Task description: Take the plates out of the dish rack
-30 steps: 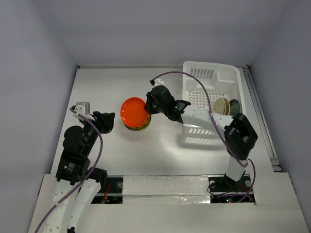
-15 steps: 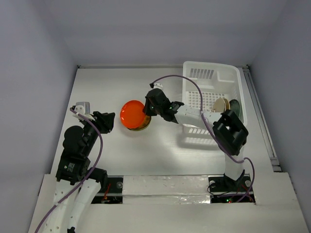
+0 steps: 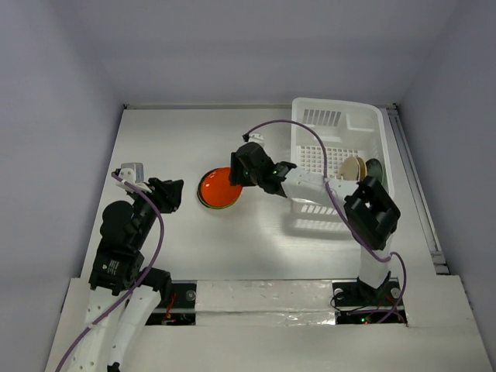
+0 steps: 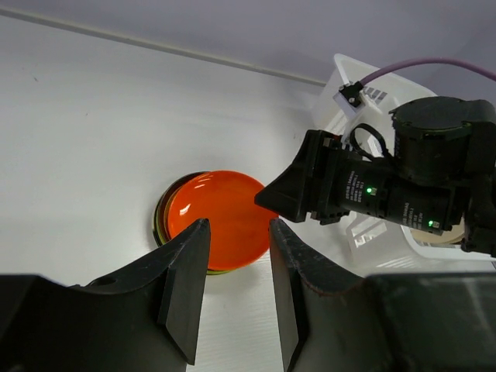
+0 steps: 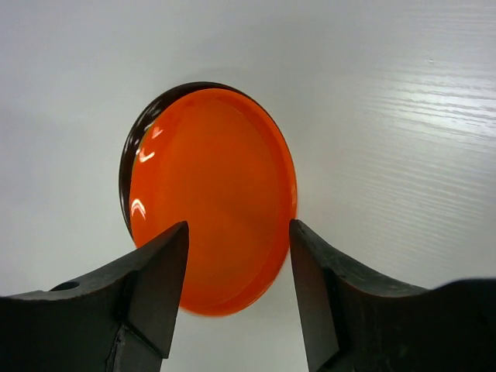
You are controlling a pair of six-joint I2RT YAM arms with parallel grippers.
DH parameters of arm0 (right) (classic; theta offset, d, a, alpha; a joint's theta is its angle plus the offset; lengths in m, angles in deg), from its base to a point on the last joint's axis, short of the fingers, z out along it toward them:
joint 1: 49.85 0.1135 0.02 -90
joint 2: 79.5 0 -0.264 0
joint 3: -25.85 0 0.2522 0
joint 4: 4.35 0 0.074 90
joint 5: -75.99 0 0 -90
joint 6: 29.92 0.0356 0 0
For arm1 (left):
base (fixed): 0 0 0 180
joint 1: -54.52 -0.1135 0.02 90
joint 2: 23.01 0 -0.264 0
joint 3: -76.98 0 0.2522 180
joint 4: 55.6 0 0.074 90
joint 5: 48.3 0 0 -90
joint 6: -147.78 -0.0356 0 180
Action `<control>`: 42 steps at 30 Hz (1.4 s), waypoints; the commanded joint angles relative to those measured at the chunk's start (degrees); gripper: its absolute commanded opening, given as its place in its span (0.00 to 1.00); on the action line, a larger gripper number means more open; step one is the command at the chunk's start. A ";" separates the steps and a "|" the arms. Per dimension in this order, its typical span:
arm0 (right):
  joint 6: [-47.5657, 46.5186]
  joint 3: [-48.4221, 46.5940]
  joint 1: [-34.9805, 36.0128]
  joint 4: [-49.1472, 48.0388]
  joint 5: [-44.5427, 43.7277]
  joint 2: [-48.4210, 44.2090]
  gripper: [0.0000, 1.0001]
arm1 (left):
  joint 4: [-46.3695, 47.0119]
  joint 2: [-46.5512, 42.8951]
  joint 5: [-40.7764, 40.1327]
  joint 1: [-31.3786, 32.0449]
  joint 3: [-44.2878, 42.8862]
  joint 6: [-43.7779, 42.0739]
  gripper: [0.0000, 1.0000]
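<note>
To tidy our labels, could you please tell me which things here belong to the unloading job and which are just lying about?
Job: rack; cream plate and dark plate in it; orange plate atop the stack; right gripper above it.
Lying about: purple cables; tape.

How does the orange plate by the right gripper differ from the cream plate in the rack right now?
The orange plate lies flat on a dark plate on the table; the cream plate stands on edge inside the dish rack. The orange plate is bright and glossy, the cream plate pale. The orange plate sits under the open right gripper; no gripper is at the cream plate. Both are small and round.
</note>
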 commanded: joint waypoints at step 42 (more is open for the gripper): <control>-9.03 19.62 -36.01 24.84 -22.36 -33.24 0.32 | 2.59 -6.79 -0.67 4.98 -0.90 -0.17 0.36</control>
